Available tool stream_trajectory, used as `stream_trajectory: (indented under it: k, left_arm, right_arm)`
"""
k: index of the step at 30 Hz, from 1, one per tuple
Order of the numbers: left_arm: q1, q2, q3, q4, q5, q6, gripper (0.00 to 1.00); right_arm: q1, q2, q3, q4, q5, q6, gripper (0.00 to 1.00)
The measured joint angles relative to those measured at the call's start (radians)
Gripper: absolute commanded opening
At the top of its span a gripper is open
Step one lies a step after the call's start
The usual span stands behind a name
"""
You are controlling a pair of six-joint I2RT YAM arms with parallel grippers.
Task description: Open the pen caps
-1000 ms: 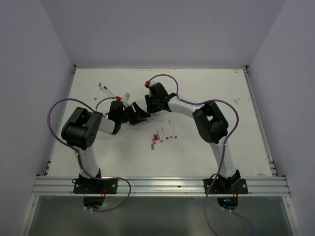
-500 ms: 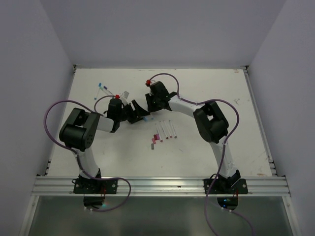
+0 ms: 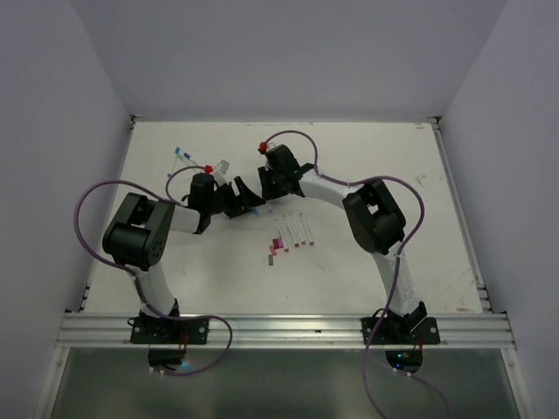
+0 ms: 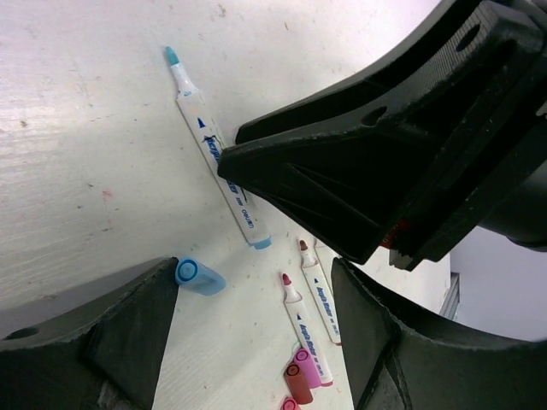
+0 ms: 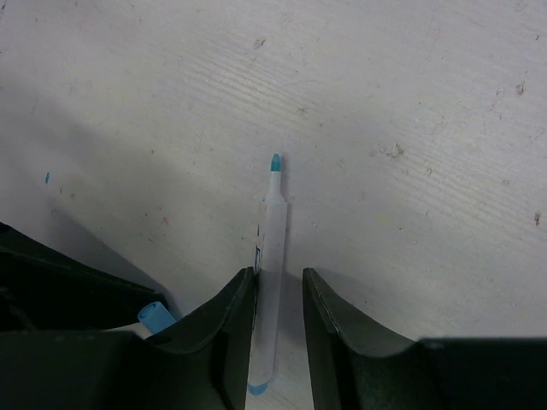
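Sideways lies blue cap (image 4: 198, 276) near pen (image 4: 198, 120).

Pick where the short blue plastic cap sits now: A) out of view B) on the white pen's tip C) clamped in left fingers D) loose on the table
D: the short blue plastic cap lies on the table between the spread left fingers, the white pen's blue tip bare.

Left pincer (image 4: 255, 269) gapes wide, right pincer (image 5: 279, 275) narrow.

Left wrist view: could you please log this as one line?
left gripper open | blue cap loose on table | blue pen uncapped | right gripper straddling blue pen
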Motion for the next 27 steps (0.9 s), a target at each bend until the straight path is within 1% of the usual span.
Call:
stream_trajectory:
  k: [7,10,17,27]
  left_arm:
    - [0.004,0.047,0.0,0.092,0.094,0.024,0.74]
    - [0.004,0.049,0.0,0.109,0.111,0.031,0.75]
    - [0.004,0.04,0.0,0.127,0.128,0.054,0.75]
    - [0.019,-0.048,0.0,0.111,0.103,0.089,0.76]
  right_arm:
    - [-0.009,-0.015,-0.039,0.03,-0.003,0.005,0.33]
    - [-0.017,-0.019,-0.047,0.035,-0.008,0.01,0.33]
    - [-0.027,-0.021,-0.051,0.039,-0.01,0.019,0.33]
    - [-0.028,-0.023,-0.051,0.038,-0.007,0.019,0.33]
